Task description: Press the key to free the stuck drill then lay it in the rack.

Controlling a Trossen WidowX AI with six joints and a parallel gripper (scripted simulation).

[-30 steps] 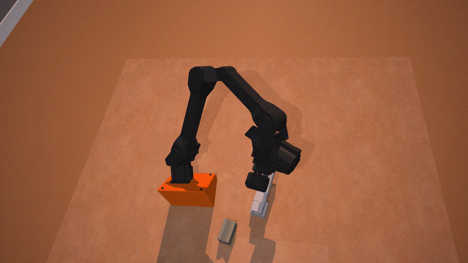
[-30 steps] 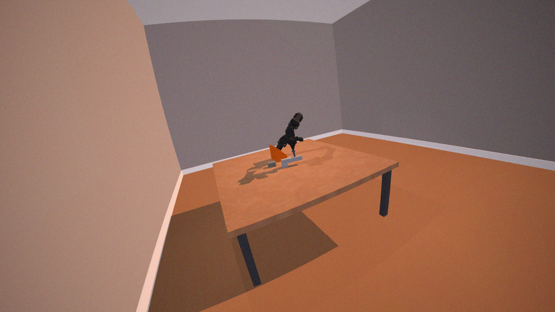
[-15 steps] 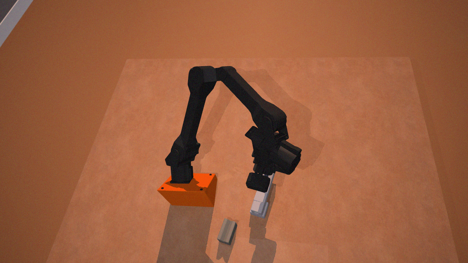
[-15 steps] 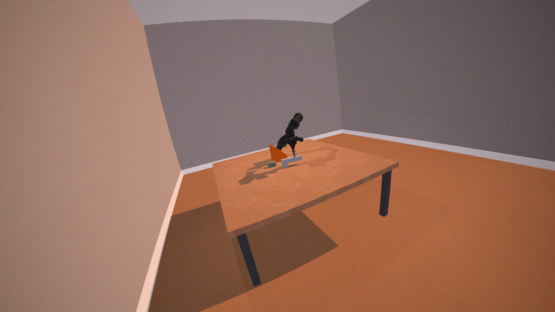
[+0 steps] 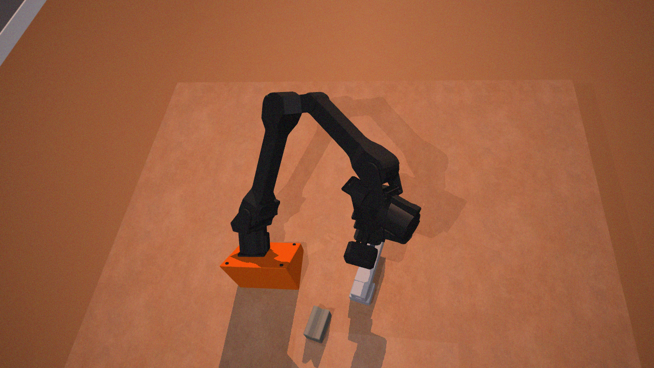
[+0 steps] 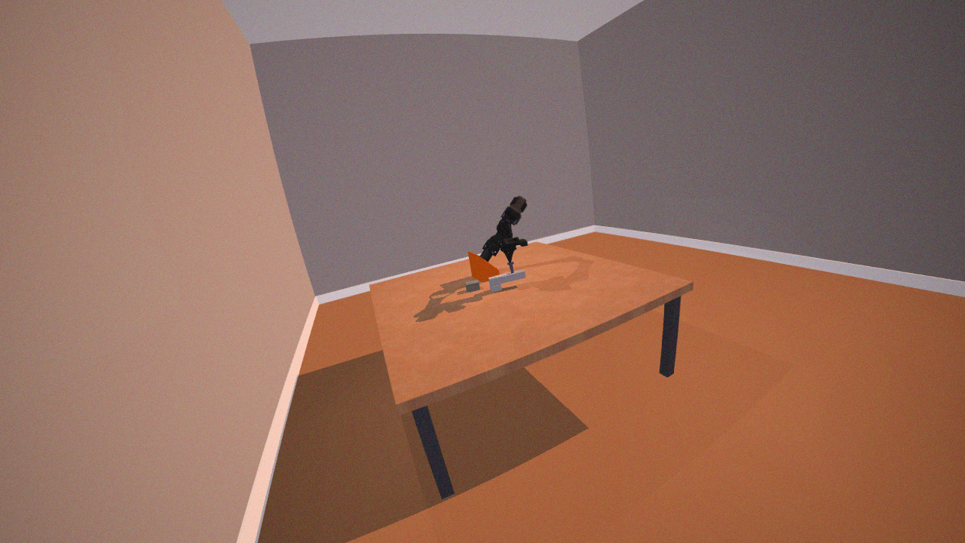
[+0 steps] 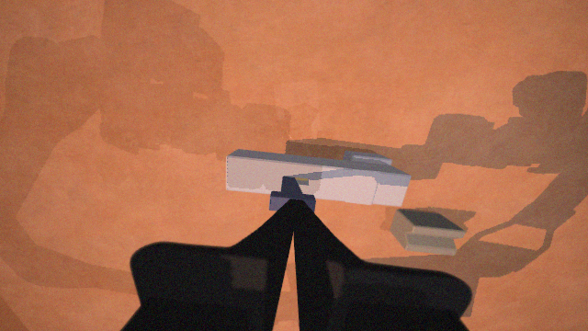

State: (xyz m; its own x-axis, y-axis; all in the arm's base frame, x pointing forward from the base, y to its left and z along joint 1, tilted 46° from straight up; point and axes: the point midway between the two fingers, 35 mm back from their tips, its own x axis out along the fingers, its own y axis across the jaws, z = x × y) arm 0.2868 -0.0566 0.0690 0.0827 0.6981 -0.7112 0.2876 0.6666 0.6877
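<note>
The long pale grey-white body (image 5: 361, 288) (image 6: 507, 278) (image 7: 349, 188) stands raised on a foot at one end. The dark blue T-shaped key (image 6: 511, 268) (image 7: 289, 186) stands upright on it, with its crossbar at the top. My gripper (image 6: 510, 261) (image 7: 295, 205) is shut with nothing between its fingers and points down. Its tips are at the key's crossbar and seem to touch it. In the top view the arm hides the tips and the key. I cannot make out the drill. The small grey-green grooved rack (image 5: 317, 324) (image 6: 472, 286) (image 7: 432, 241) lies beside the body.
The orange base block (image 5: 270, 276) (image 6: 480, 267) of the arm stands on the table (image 5: 503, 183) (image 6: 540, 323), to the left of the pale body in the top view. The rack is near the base's front right corner. The arm's shadows fall across the table.
</note>
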